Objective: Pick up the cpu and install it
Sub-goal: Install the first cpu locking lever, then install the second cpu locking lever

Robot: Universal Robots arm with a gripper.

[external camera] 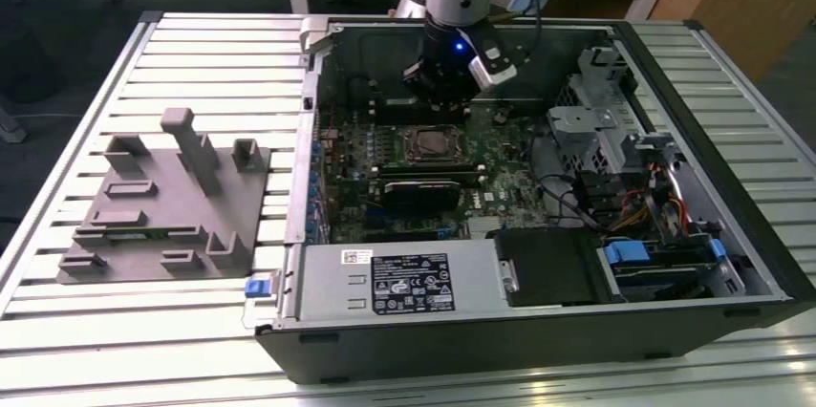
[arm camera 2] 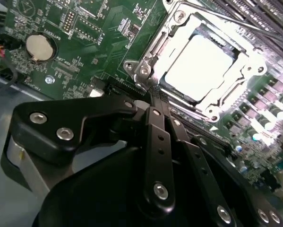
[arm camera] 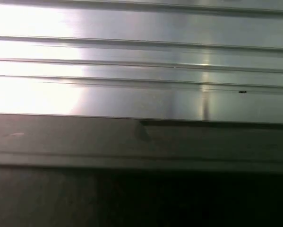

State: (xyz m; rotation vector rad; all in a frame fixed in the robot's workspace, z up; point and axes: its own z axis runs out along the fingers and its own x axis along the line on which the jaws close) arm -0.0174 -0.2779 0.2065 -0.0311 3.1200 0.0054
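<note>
Slatted metal table [external camera: 102,331] carries 2 things: open computer case [external camera: 536,340] toward exterior view's right, grey fixture [external camera: 166,206] toward its left, apart.

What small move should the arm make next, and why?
Probably a short straight lift away from the board. The chip already lies flat inside the socket frame, apart from the gripper, whose fingers look closed together with nothing between them, beside the socket. In the exterior view the gripper hangs just above the socket.
</note>
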